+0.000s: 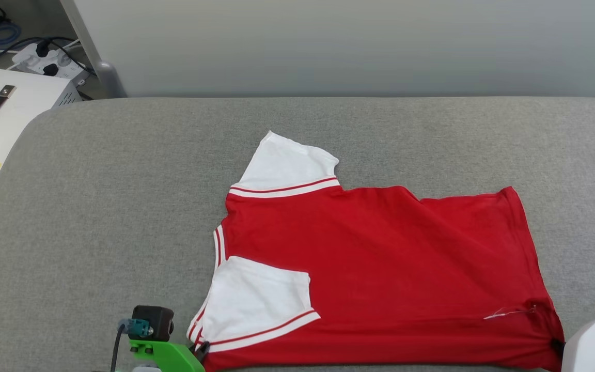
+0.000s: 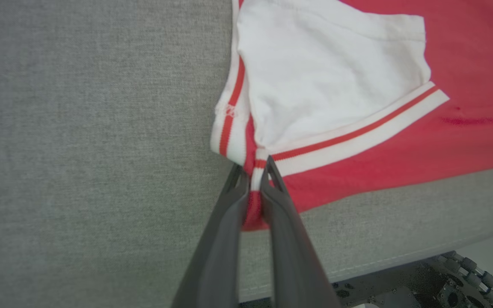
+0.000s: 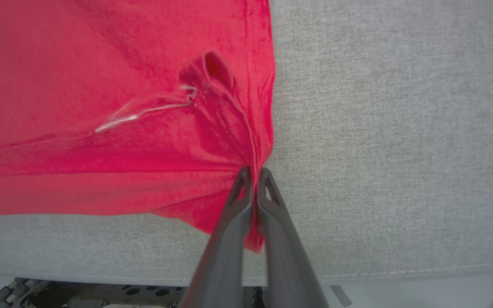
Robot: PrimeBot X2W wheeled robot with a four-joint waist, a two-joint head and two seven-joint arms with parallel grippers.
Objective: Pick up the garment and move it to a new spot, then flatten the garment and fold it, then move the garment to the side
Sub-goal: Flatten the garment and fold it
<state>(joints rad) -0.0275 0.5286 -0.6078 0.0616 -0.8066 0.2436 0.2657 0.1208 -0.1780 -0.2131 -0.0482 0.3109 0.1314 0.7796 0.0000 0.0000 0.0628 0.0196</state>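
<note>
Grey padded tabletop (image 1: 122,206) beneath us, and at its near edge both arms are on the garment (image 1: 370,258). The left gripper (image 2: 253,171) is starting to open on the striped-trim corner by the near sleeve (image 1: 256,299), and the right gripper (image 3: 255,173) is clamped tight on the hem corner, cloth bunching into its jaws. We read this as a fold or a smoothing pull. For it to go well, we'd lift both corners together and level, with the near edge taut between them, so that sleeve lying over the red body doesn't slip askew. Mid-cloth we see diagonal wrinkles and, near the right gripper, a loose white thread (image 1: 509,311), so gentle tension, no yanking. Farther out, the far sleeve (image 1: 287,160) sticks out flat. Beyond the table, a pale wall (image 1: 354,46).
</note>
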